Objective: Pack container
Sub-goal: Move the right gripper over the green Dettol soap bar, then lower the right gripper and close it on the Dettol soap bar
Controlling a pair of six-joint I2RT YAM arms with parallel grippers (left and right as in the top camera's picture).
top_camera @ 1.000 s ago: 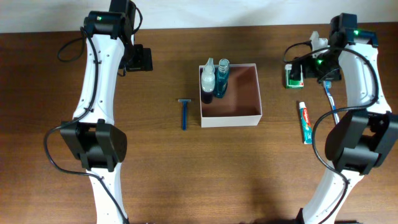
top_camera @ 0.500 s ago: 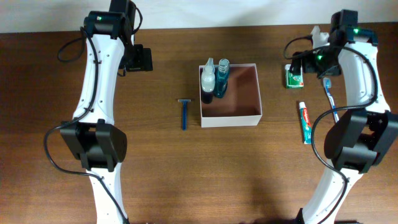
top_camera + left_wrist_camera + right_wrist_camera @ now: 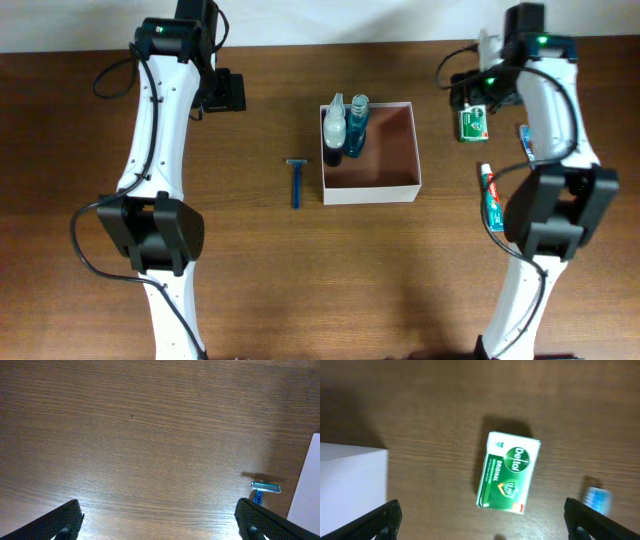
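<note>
Left arm: stretched from the near edge of the worktop [image 3: 250,290] up its left side, elbow raised, wrist turned in toward the far edge. Left gripper [image 3: 159,521] hanging over bare wood, fingers spread wide, nothing between them.

Right arm: run up the right side in the same way, wrist close to the far-right corner. Right gripper [image 3: 485,519] poised above the green soap packet [image 3: 509,472], fingers fully apart, packet lying flat below and not touched.

Box [image 3: 388,150]: middle of the worktop, a little toward the far edge, open top facing straight up. Square, so no long axis to note; walls parallel to the worktop edges.

Inside, against the left wall at the far-left corner: clear spray bottle [image 3: 333,125] and blue bottle [image 3: 357,122], both upright, side by side. Rest of the pinkish floor bare.

Razor [image 3: 296,182]: flat on the wood just left of the box, head toward the far edge.

Toothpaste [image 3: 489,196]: near the right edge, lengthwise near-to-far, partly hidden behind the right arm.

Toothbrush [image 3: 526,141]: only a blue piece seen beside that arm.
</note>
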